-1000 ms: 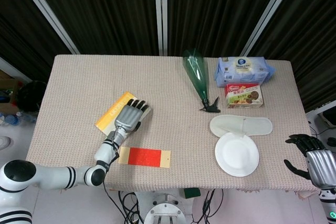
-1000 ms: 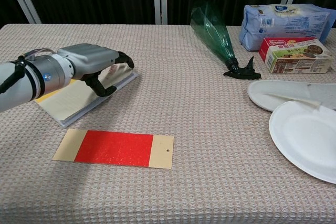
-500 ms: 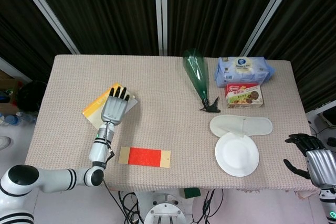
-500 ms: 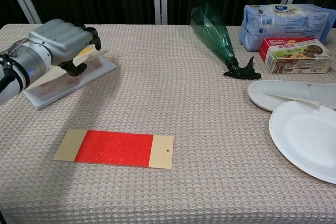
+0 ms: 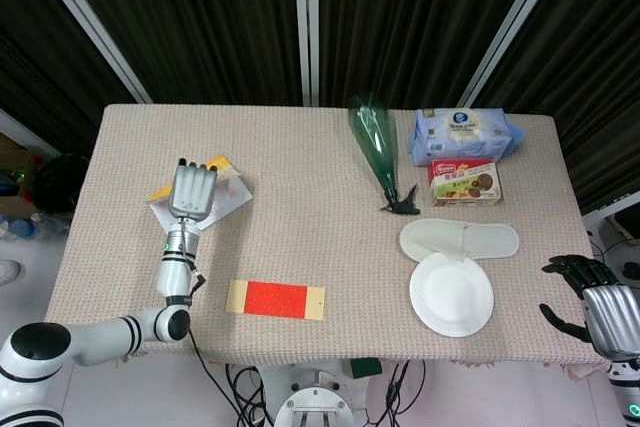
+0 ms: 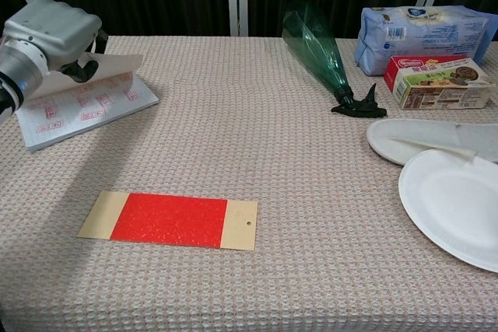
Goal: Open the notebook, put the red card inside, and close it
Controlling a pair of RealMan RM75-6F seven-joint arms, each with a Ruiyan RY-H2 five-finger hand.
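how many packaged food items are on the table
1, at the far right corner: a red biscuit box just in front of the blue soft pack, beside the green bottle. Nothing seems to hide more.

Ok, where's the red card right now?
The red card lies flat near the table's front edge, left of centre in the head view, below the notebook and apart from the left hand.

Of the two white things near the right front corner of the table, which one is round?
The white paper plate is round. The white slipper just behind it, further from the robot, is a long oval, and the plate overlaps its near edge.
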